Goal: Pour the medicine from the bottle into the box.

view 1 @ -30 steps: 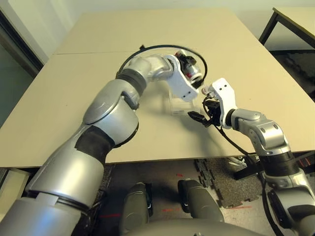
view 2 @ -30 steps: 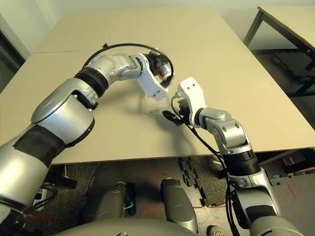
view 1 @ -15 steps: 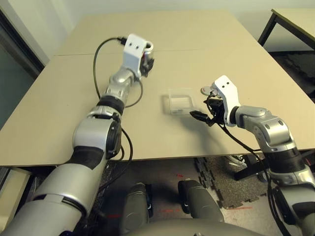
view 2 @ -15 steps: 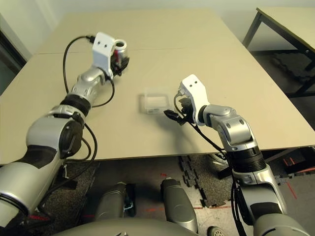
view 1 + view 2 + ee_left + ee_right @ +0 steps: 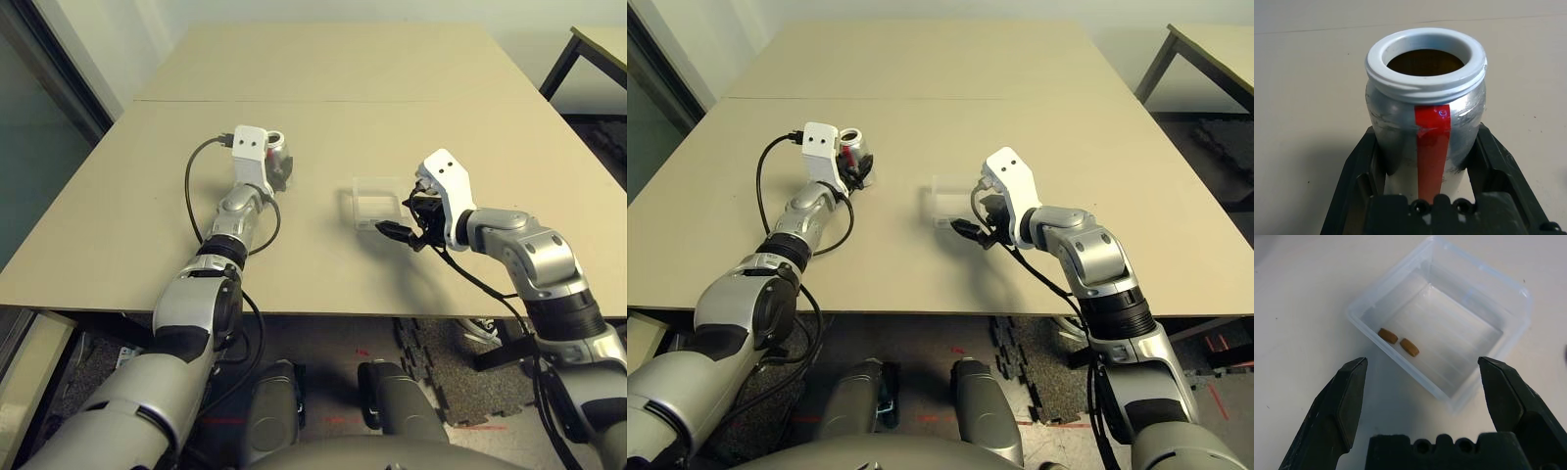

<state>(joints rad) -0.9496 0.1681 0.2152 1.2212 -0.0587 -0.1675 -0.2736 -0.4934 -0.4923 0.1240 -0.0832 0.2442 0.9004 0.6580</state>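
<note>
Clear plastic box [image 5: 1442, 340] sits just ahead of our spread right hand [image 5: 1427, 367], two pills [image 5: 1399, 341] inside. Our left hand [image 5: 1426, 161] pinches the uncapped bottle [image 5: 1425, 105] upright on the desk [image 5: 323, 69], likely so nothing more spills.

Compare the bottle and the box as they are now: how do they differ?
The bottle is silvery and opaque with a red stripe; the box is clear plastic. The bottle is round and upright, the box square and shallow. The left gripper clamps the bottle; the open right gripper leaves the box untouched. The box holds two brown pills. Both are uncovered.
</note>
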